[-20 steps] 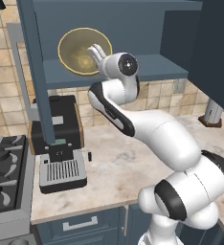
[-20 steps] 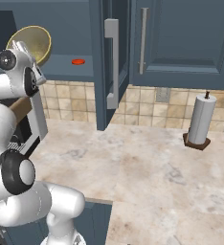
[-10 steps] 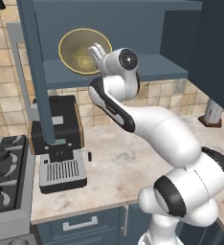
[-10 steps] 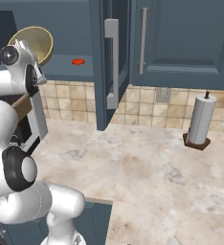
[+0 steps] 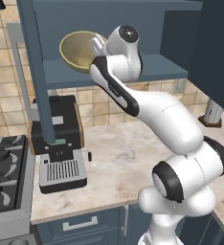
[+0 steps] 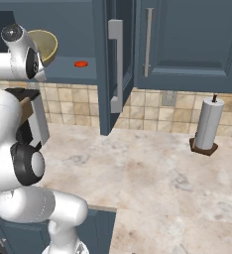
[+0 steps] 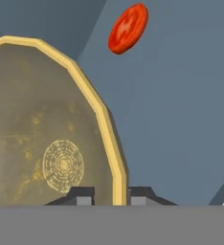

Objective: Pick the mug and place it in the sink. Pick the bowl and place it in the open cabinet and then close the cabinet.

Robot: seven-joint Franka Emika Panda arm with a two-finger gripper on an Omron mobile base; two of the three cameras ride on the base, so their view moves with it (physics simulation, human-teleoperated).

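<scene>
The bowl (image 7: 51, 143) has its rim pinched between our gripper (image 7: 111, 194) fingers, one inside, one outside. We hold it tilted, inside the open cabinet (image 5: 133, 28) just above the blue shelf (image 5: 157, 67). Beyond it on that shelf lies a small red disc (image 7: 128, 28); the cabinet door (image 6: 108, 64) stands open.

Marble surface (image 5: 114, 158) — a coffee machine (image 5: 56, 139) at its left, a paper-towel roll (image 6: 206, 125) at the right. Cabinet shelf (image 6: 83, 74) — a red disc (image 6: 81, 64) on it.
</scene>
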